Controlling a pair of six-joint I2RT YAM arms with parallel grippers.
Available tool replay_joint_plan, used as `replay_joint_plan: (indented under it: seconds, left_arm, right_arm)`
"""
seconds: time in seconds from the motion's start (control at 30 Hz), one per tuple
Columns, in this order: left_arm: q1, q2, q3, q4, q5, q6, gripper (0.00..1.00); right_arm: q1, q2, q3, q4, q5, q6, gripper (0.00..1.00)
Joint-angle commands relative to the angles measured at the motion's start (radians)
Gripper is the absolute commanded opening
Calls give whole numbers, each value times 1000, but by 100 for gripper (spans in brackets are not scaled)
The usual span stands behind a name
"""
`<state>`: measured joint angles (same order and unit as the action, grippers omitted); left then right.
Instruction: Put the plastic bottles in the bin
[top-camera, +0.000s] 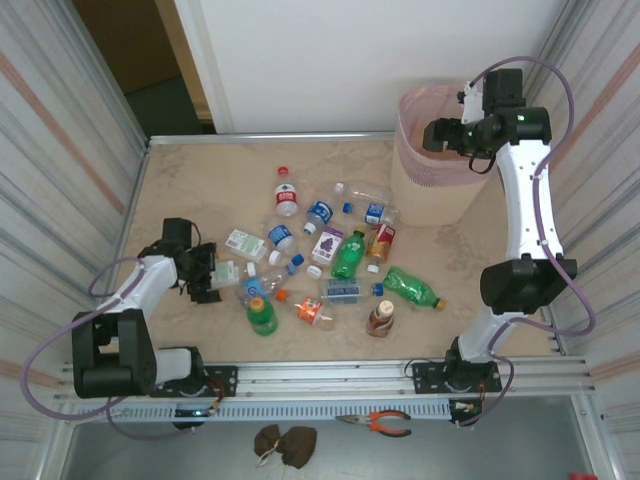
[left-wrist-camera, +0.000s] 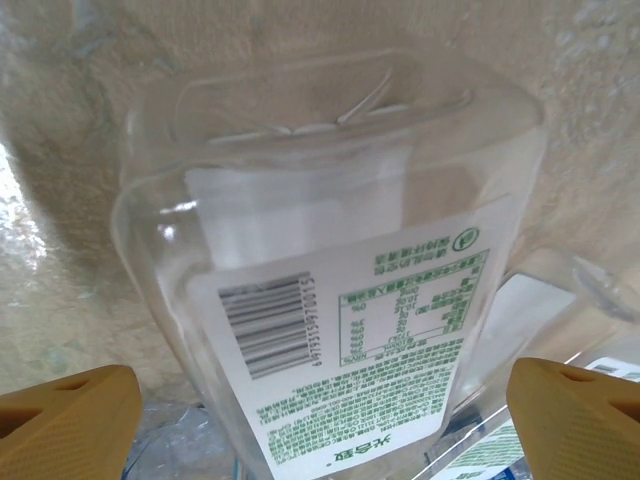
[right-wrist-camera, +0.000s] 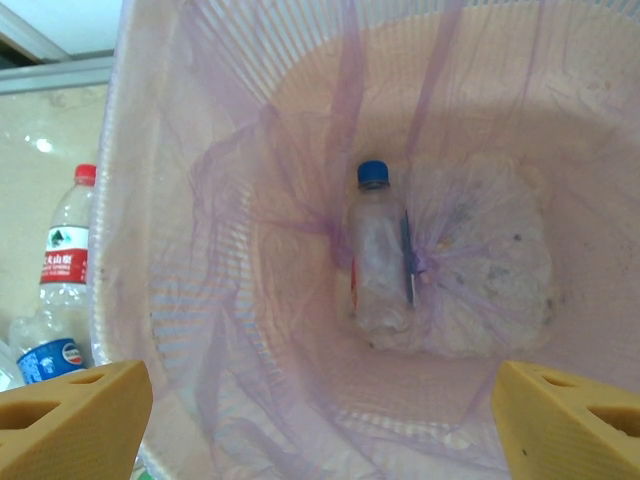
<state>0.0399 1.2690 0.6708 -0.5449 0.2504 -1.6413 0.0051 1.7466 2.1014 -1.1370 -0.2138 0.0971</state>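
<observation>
Left gripper (left-wrist-camera: 320, 435), near-left, jaws spread around a clear square bottle (left-wrist-camera: 330, 250) — not pinching. Right gripper (right-wrist-camera: 320, 430) hangs over the far-right bin (right-wrist-camera: 170, 200), jaws spread, empty — one blue-capped bottle (right-wrist-camera: 378, 250) lies inside, other bottles (top-camera: 348, 255) scattered across the table (top-camera: 190, 190).

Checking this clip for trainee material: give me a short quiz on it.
1. True or false: the right claw hangs open above the tall beige bin.
2. The clear plastic bottle lying inside the bin has which cap? A red, B blue, C orange.
3. What does the left claw straddle?
Key: 1 true; 2 B; 3 a clear square-sided plastic bottle with a white label.
</observation>
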Motion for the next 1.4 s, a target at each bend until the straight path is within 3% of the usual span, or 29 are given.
replay_joint_plan:
  seconds: [0.0, 0.37, 0.7, 0.9, 1.1, 1.37]
  left_arm:
    - [15, 24, 15, -2, -15, -18, 95]
    - [73, 131, 15, 31, 74, 37, 81]
    - [83, 20, 64, -57, 15, 77, 58]
    - [90, -103, 79, -70, 32, 133, 51]
    - [90, -245, 87, 87, 83, 261, 46]
    - [76, -297, 160, 388, 253, 501, 38]
  right_arm:
    - [11, -36, -9, -13, -7, -2, 87]
    - [26, -48, -24, -16, 12, -1, 87]
    - [54, -84, -31, -20, 46, -2, 87]
    - [68, -121, -28, -33, 55, -12, 87]
    - [109, -187, -71, 2, -40, -27, 88]
    - [310, -323, -265, 187, -161, -112, 92]
